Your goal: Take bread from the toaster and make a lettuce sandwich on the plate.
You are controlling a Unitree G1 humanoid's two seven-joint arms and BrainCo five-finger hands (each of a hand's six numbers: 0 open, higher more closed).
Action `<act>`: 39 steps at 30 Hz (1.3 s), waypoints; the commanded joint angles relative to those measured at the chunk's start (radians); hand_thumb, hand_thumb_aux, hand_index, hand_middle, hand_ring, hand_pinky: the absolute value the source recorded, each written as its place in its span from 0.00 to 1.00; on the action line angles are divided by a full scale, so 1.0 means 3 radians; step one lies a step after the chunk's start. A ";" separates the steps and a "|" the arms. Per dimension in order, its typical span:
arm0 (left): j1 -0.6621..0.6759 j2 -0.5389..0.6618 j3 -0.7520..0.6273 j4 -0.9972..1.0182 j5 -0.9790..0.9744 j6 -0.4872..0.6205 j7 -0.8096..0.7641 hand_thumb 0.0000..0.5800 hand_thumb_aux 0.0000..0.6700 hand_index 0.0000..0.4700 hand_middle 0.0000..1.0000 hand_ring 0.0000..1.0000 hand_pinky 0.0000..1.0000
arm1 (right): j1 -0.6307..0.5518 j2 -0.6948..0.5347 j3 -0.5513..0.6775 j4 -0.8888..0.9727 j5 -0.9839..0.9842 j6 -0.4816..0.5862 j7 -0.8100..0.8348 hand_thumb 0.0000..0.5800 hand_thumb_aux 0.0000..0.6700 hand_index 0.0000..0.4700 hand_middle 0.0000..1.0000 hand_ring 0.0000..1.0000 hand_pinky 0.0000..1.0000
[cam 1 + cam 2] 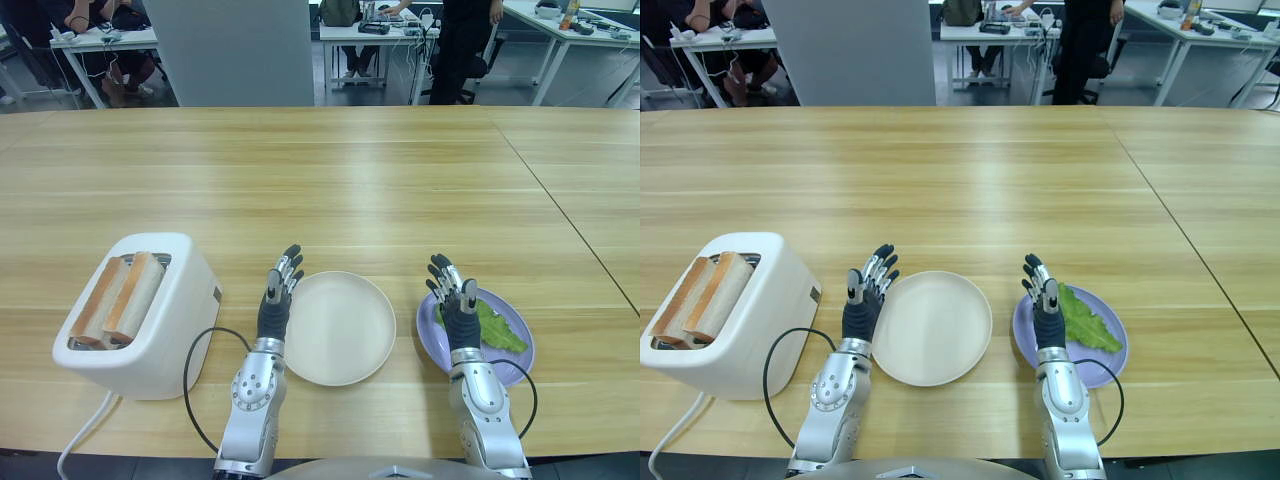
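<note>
We are looking at two bread slices (pixel 120 298) standing in the toaster (pixel 160 345), left of our left hand (pixel 274 312), which is hovering unclenched and empty beside the plate (pixel 345 335), nearer than our equally slack right hand (pixel 460 318).

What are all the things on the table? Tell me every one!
table: one, light wood, under everything
toaster: one, white, front left of the table
bread: two slices, pale with brown crust, standing in the toaster's slots
cord: one, white, running from the toaster off the front edge
plate: one, cream, empty, front centre
purple plate: one, purple, right of the plate
lettuce: one leaf, green, lying on the purple plate
left hand: one, black and silver, open, between the toaster and the plate
right hand: one, black and silver, open, at the purple plate's left edge
</note>
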 commanded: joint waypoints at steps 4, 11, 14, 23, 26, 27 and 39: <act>0.0062 0.0038 0.0022 -0.0136 0.0116 0.0167 0.0037 0.00 0.00 0.00 0.00 0.00 0.00 | 0.0027 0.0032 -0.0023 -0.0004 -0.0044 0.0080 -0.0010 0.00 0.00 0.00 0.00 0.00 0.00; 0.0156 0.0033 0.0027 -0.0179 0.0172 0.0106 0.0035 0.00 0.00 0.00 0.00 0.00 0.00 | -0.0023 0.0086 -0.0104 0.0013 -0.0005 0.0013 -0.0022 0.00 0.00 0.00 0.00 0.00 0.00; 0.0190 0.0052 0.0013 -0.0234 0.0243 0.0152 0.0048 0.00 0.00 0.00 0.00 0.00 0.00 | -0.0020 0.0085 -0.0113 0.0031 -0.0022 0.0017 -0.0015 0.00 0.00 0.00 0.00 0.00 0.00; 0.0243 0.0753 0.0248 -0.1522 0.2290 0.0548 0.0292 0.00 0.00 0.00 0.00 0.00 0.00 | 0.0085 0.0017 -0.0049 0.0021 -0.0204 0.0148 0.0004 0.00 0.00 0.00 0.00 0.00 0.00; 0.0310 0.1012 0.0573 -0.1747 0.2720 0.0678 0.0248 0.00 0.00 0.00 0.00 0.00 0.00 | 0.0129 0.0009 -0.0018 -0.0024 -0.0248 0.0173 0.0012 0.00 0.00 0.00 0.00 0.00 0.00; 0.0332 0.1094 0.0709 -0.1794 0.2843 0.0698 0.0262 0.00 0.00 0.00 0.00 0.00 0.00 | 0.0144 0.0005 -0.0004 -0.0028 -0.0255 0.0182 0.0024 0.00 0.00 0.00 0.00 0.00 0.00; 0.0776 0.1797 0.2307 -0.1588 0.3060 0.0863 0.0163 0.00 0.00 0.00 0.00 0.00 0.00 | 0.0350 0.0023 -0.0029 -0.0139 -0.0239 0.0210 -0.0001 0.00 0.00 0.00 0.00 0.00 0.00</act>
